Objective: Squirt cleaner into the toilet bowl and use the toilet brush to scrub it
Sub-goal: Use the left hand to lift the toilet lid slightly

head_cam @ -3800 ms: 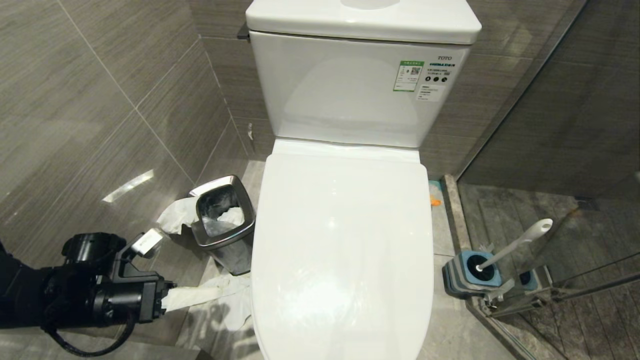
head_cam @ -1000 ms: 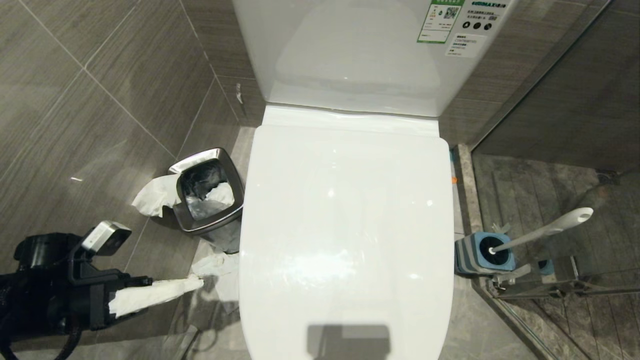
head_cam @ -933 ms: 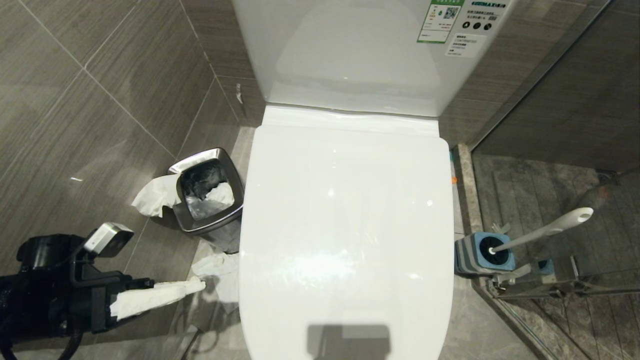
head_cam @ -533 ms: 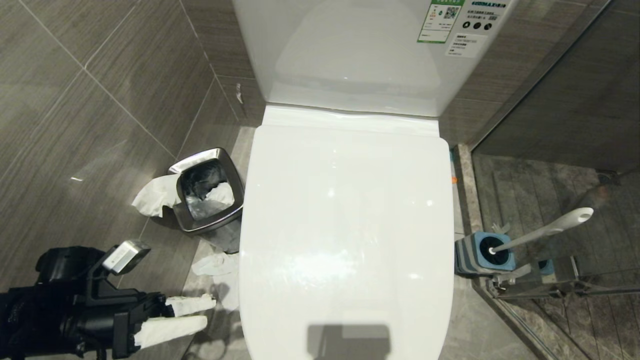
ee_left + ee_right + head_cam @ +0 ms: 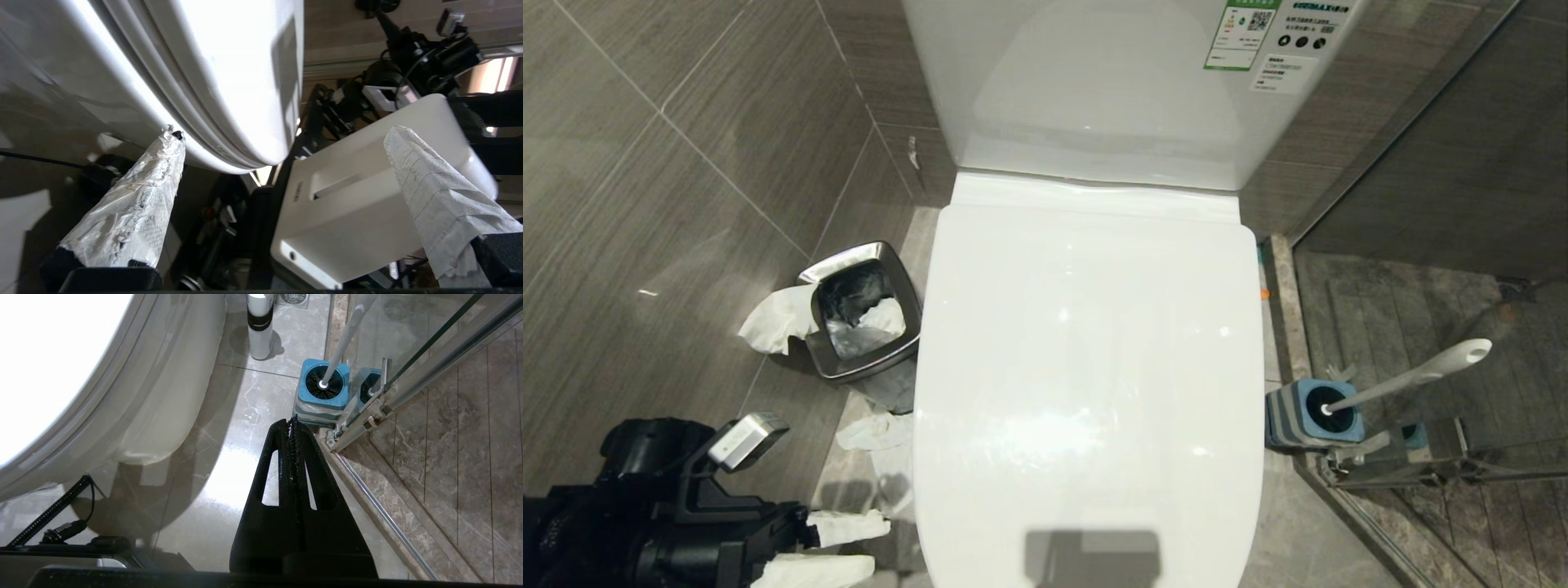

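Note:
The toilet bowl is hidden under the closed white lid; its outer ceramic shows in the right wrist view. My left gripper is open and holds nothing. Its paper-wrapped fingers are low beside the toilet's front left, one tip just under the seat rim. The toilet brush leans in its blue holder at the right. The cleaner stands on the floor past the holder, top cut off. My right gripper is shut and empty, pointing at the floor near the holder.
A steel bin stands left of the toilet with crumpled tissue on the floor around it. A glass shower partition and its metal rail run close behind the holder. The grey tiled wall hems in the left side.
My left gripper has swung nearer toward the toilet's front left, rolling so both wrapped fingers show apart. Since the oldest frame the whole view has shifted toward the toilet.

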Robot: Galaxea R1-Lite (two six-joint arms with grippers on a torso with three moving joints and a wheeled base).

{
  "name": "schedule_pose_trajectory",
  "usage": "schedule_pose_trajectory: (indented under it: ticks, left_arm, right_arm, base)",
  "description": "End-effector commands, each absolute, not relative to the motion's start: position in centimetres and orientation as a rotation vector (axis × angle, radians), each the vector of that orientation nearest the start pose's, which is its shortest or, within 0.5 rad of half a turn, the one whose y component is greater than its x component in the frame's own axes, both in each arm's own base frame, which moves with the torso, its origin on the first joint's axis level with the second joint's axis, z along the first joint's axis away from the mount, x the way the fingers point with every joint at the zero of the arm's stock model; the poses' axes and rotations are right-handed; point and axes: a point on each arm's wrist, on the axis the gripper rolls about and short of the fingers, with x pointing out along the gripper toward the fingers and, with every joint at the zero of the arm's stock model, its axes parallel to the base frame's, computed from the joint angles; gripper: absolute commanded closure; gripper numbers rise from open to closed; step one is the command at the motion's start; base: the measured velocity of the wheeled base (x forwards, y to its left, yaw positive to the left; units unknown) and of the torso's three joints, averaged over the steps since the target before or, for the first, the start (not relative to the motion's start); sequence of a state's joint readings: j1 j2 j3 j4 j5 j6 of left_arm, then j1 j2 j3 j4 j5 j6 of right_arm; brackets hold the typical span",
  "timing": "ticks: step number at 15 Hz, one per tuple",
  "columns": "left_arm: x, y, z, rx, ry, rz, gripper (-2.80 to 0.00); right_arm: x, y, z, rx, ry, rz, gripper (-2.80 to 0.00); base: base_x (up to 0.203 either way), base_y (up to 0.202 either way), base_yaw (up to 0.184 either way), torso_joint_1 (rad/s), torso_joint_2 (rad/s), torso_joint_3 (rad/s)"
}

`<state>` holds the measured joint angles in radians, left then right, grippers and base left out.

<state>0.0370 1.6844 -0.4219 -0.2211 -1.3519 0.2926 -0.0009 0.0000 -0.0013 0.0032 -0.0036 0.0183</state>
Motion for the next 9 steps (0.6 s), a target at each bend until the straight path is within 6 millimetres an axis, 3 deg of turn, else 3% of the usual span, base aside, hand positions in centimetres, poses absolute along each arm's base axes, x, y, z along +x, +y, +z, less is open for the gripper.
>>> schedule_pose_trajectory:
  ticks: [1, 9]
  left_arm:
    - [21.05, -1.64, 7.84, -0.536, 0.657, -1.345, -2.80]
    - [21.88, -2.13, 7.44, -0.533, 0.673, -1.362, -2.80]
  right_arm:
    - [-2.28, -0.01, 7.53, 0.018, 0.003, -0.004, 0.00]
    - [-2.28, 0.00, 7.54, 0.018, 0.003, -0.004, 0.00]
  base:
    - [0.000, 0.000, 0.000, 0.000, 0.00, 0.000]
    - [0.000, 0.000, 0.000, 0.000, 0.00, 0.000]
